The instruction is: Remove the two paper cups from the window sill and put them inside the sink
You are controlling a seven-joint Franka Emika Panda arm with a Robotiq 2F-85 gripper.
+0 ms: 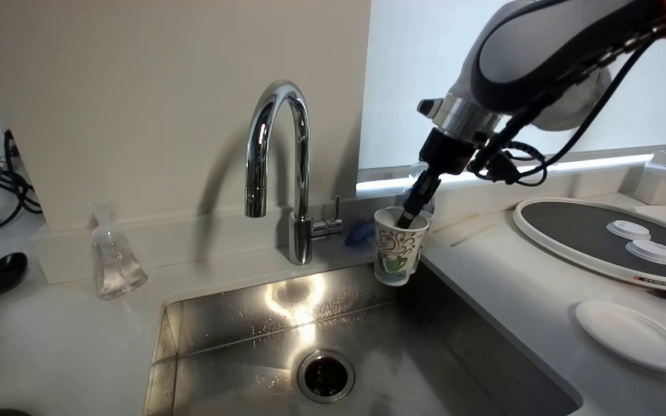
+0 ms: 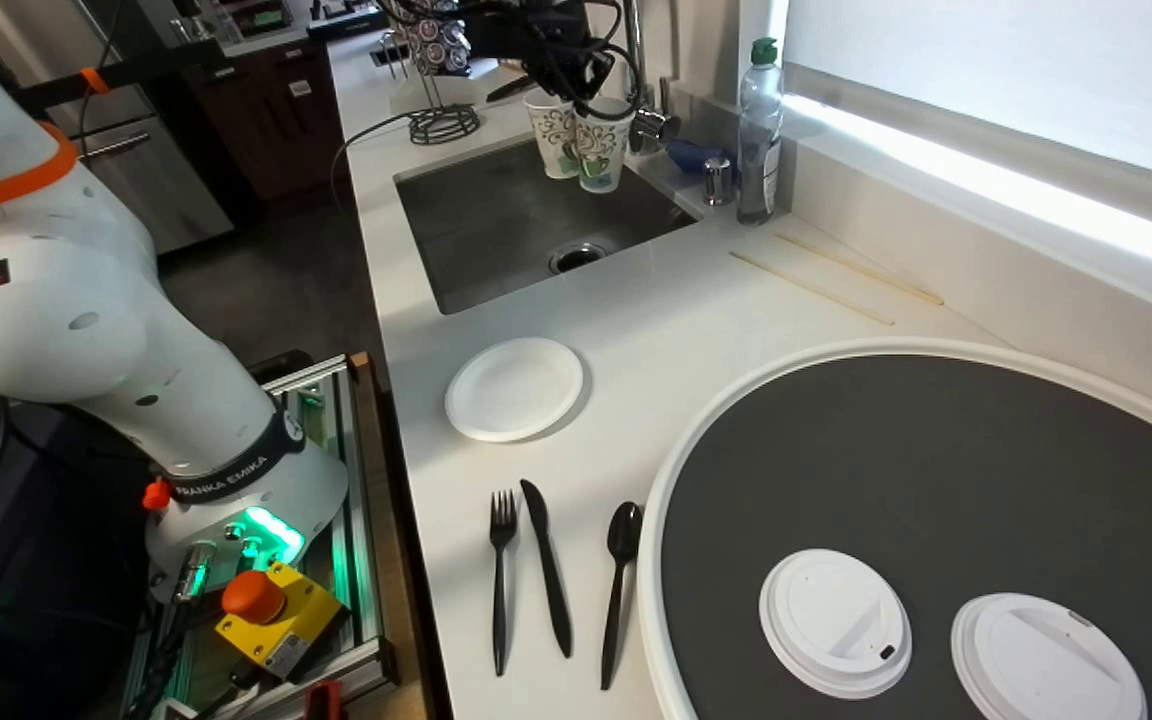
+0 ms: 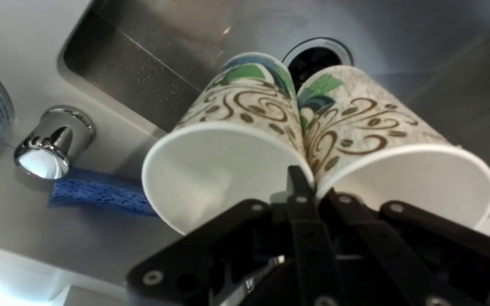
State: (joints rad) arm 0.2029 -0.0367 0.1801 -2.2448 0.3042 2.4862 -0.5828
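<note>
Two whitish-grey patterned paper cups hang side by side from my gripper (image 3: 314,187), rims up. In the wrist view the left cup (image 3: 245,102) and right cup (image 3: 364,123) touch, with one finger inside each. The gripper is shut on their adjoining walls. In an exterior view one cup (image 1: 393,260) largely covers its twin; a further exterior view shows both, the left cup (image 2: 552,135) and right cup (image 2: 600,150). They are held above the steel sink (image 1: 240,370), near its edge by the tap (image 1: 301,173). The window sill (image 1: 581,167) is bright, with no cup visible on it.
A clear green-capped bottle (image 2: 760,130), a blue sponge (image 3: 100,193) and a chrome knob (image 3: 55,142) stand by the sink. Two thin sticks (image 2: 811,287), a white plate (image 2: 514,388) and a round dark-topped board (image 2: 916,440) with two lids lie on the counter.
</note>
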